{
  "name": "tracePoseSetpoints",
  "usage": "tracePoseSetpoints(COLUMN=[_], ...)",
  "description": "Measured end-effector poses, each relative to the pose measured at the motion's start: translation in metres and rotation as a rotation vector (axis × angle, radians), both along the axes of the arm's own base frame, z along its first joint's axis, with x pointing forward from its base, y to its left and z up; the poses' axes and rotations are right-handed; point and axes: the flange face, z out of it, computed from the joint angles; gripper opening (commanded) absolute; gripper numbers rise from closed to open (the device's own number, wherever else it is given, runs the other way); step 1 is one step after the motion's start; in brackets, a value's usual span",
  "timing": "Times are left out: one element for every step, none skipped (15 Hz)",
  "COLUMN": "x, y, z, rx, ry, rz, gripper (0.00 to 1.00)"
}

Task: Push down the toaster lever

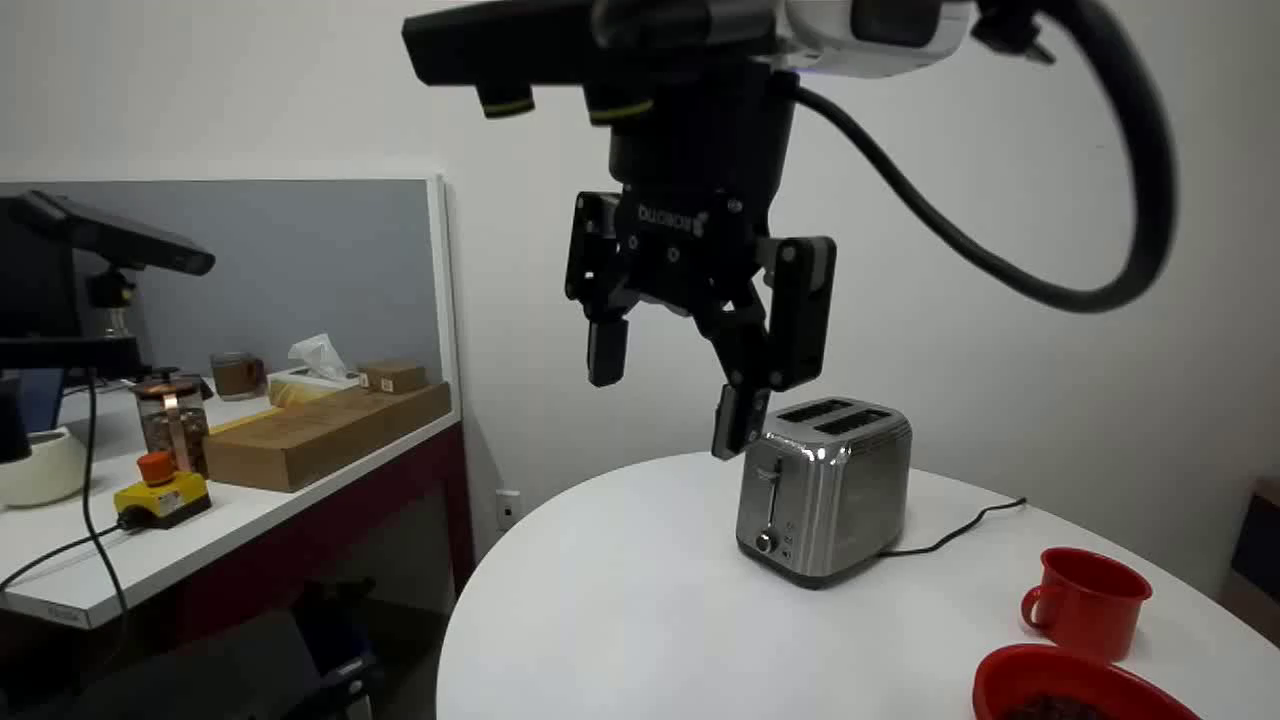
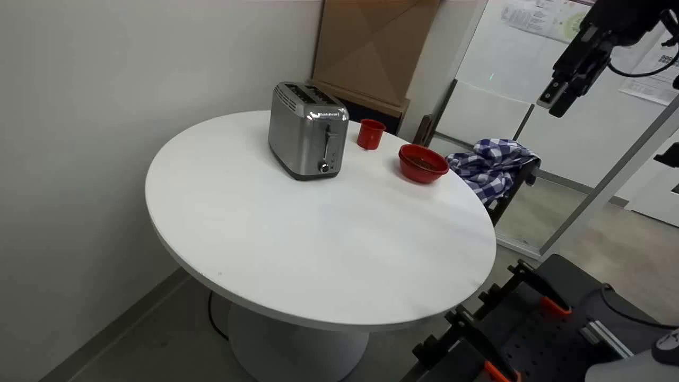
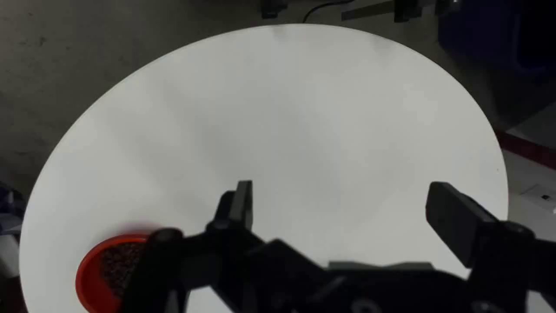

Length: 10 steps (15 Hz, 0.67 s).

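Tool [image 1: 667,408] points down toward the table [image 1: 600,600], fingers [image 1: 607,352] parted.

Red mug [image 1: 1092,608] on the round white tabletop [image 2: 329,239], red bowl [image 2: 416,176] near it, gap between. Bowl holds small dark bits [image 3: 121,263]; wrist view gets only part of it. In an exterior view: brown cardboard panel [image 2: 371,48] behind the mug, blue-white checked cloth [image 2: 490,162] bunched on a dark chair [image 2: 510,197] past the bowl, printed sheets [image 2: 541,20] farther back. In an exterior view, side desk [image 1: 150,550]: glass mug [image 1: 237,376], brown inside; French press [image 1: 172,425]; tissue box [image 1: 300,386] with a tissue [image 1: 320,355] sticking out, small carton [image 1: 392,376] just beside it; long cardboard box [image 1: 330,432] in front. Wall outlet [image 1: 508,508] between side desk and tabletop.
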Motion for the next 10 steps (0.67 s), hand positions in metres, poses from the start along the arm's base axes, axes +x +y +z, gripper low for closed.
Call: tracePoseSetpoints(x=[0.000, 0.000, 0.001, 0.003, 0.008, 0.015, 0.024, 0.035, 0.047, 0.060], y=[0.000, 0.000, 0.001, 0.003, 0.006, 0.011, 0.017, 0.025, 0.034, 0.043], z=[0.000, 0.000, 0.000, -0.002, -0.004, -0.008, -0.014, -0.021, -0.028, -0.036], rx=[0.000, 0.000, -0.003, -0.009, -0.019, -0.031, -0.041, -0.050, -0.056, -0.058], ry=[0.000, 0.000, 0.000, -0.001, -0.005, -0.011, -0.019, -0.030, -0.041, -0.054], rz=[0.000, 0.000, 0.002, 0.008, 0.016, 0.029, 0.044, 0.060, 0.075, 0.085], gripper=[1.00, 1.00, 1.00, 1.00, 1.00, 1.00, 1.00, 1.00, 1.00, 1.00])
